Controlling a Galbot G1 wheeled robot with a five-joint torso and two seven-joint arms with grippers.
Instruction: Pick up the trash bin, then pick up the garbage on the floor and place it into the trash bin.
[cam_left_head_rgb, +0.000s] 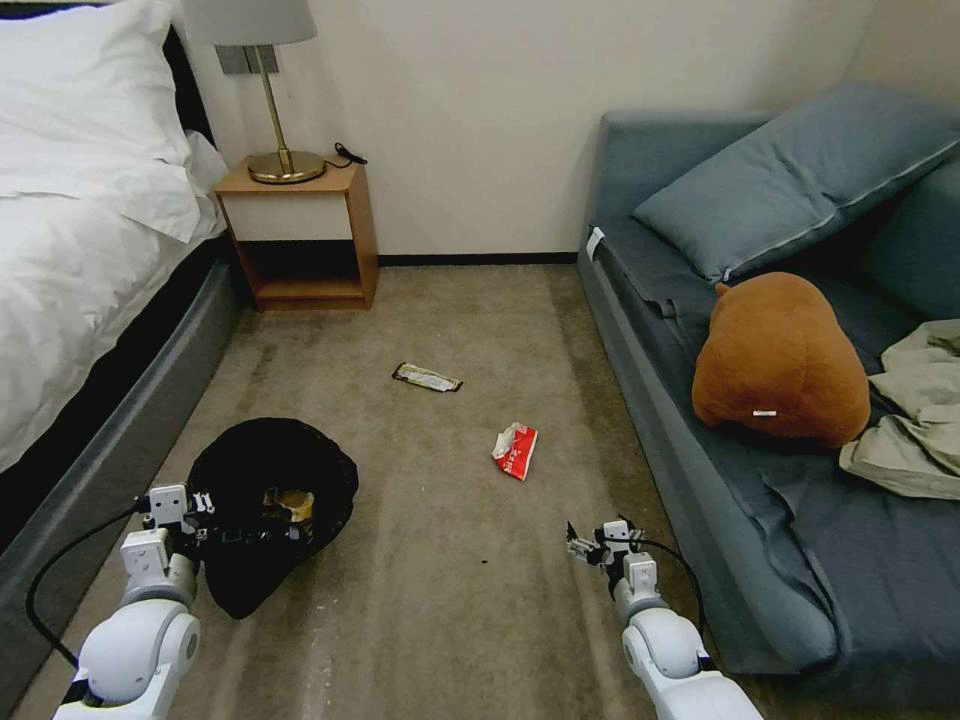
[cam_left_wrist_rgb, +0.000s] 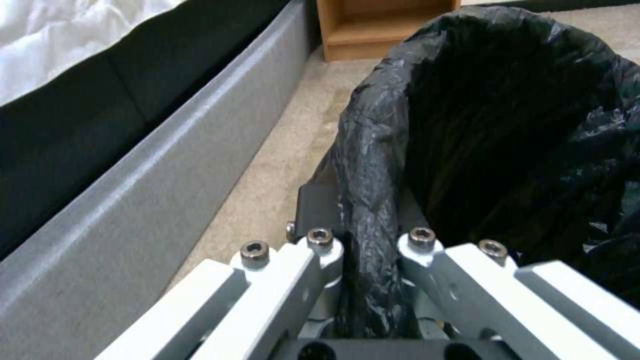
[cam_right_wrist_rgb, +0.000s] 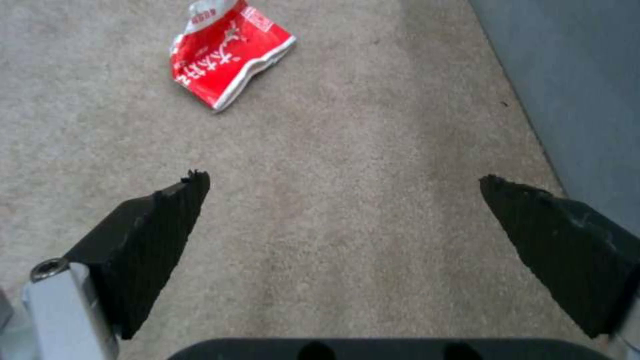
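Left gripper (cam_left_head_rgb: 215, 520) clamped on trash bin (cam_left_head_rgb: 272, 495) rim at bin's 9 o'clock; bag-covered rim pinched between the fingers (cam_left_wrist_rgb: 320, 250) in left wrist view. Bin at 7 o'clock of head view, beside bed frame (cam_left_head_rgb: 110, 440), mouth tipped toward the camera. Brownish item inside bin (cam_left_head_rgb: 292, 503), probably crumpled paper, too dim to confirm.

Right gripper (cam_left_head_rgb: 582, 545) at 5 o'clock, jaws spread wide, nothing between them, over bare carpet (cam_left_head_rgb: 460, 600) next to sofa (cam_left_head_rgb: 700, 480). Red-white packet (cam_left_head_rgb: 515, 450) on carpet at 11 o'clock from right gripper, well apart. Pale yellowish flat wrapper (cam_left_head_rgb: 427, 377) farther out, 2 o'clock of bin, in the middle of the floor.

Brown plush toy (cam_left_head_rgb: 775, 360) and olive clothing (cam_left_head_rgb: 915, 410) on sofa.
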